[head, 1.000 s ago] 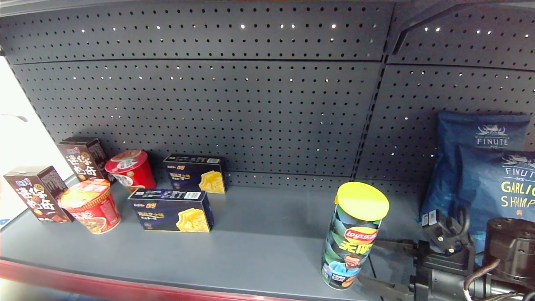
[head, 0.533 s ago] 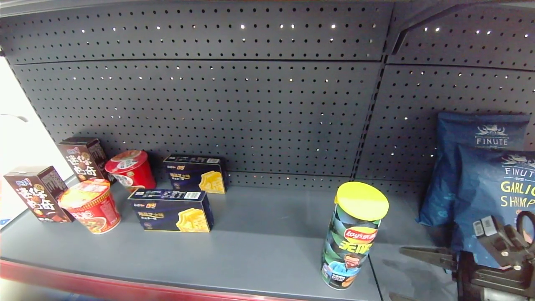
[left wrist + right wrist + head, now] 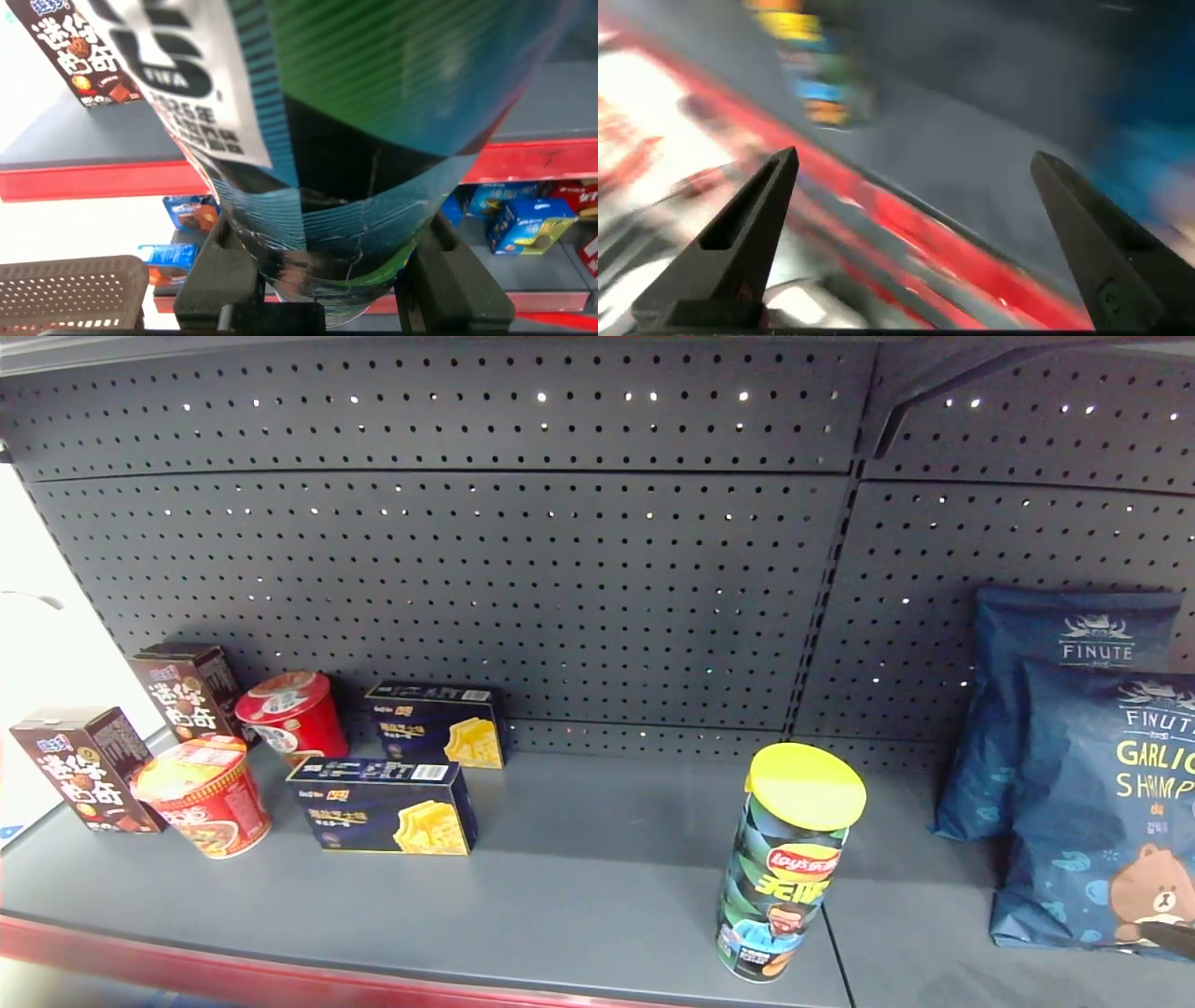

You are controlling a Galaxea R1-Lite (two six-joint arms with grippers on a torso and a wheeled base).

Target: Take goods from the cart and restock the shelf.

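A chip can with a yellow lid stands upright on the grey shelf, right of centre and near the red front edge. My right gripper is open with nothing between its fingers. It hangs off the shelf's front edge, and the can shows blurred beyond it. One dark fingertip of this gripper pokes in at the head view's lower right corner. My left gripper is shut on a blue-green snack package, held in front of the shelf's red edge.
Two brown boxes, two red noodle cups and two dark blue cracker boxes stand at the shelf's left. Blue shrimp-chip bags lean at the right. A woven basket sits to the left of the left gripper.
My open right gripper has drawn back from beside the chip can, to the right and down, almost out of the head view. The can stays standing.
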